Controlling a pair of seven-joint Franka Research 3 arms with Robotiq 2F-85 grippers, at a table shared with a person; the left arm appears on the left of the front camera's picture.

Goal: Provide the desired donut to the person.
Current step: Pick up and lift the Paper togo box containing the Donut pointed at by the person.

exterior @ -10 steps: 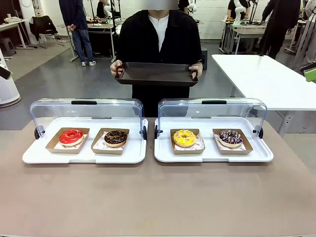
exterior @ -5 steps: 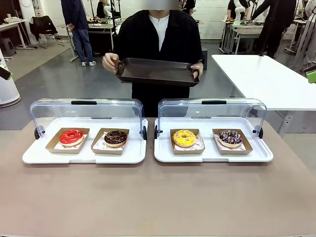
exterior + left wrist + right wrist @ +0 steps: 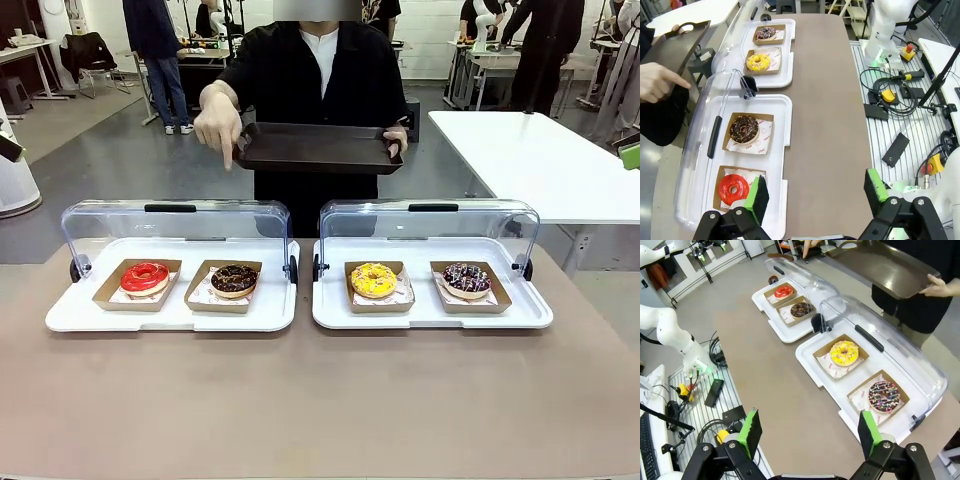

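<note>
**Person points; my end effectors hang open and empty**

The chocolate donut (image 3: pixel 234 279) sits in its cardboard boat beside the red donut (image 3: pixel 145 276) in the left white case (image 3: pixel 275 300), lid raised, on the worktop (image 3: pixel 320 400). The person (image 3: pixel 320 70) points one hand (image 3: pixel 217 122) finger-down above that case and holds a dark tray (image 3: pixel 318 147). My left end effector (image 3: pixel 817 189) and right end effector (image 3: pixel 810 430) stand spread wide, gripping nothing.
</note>
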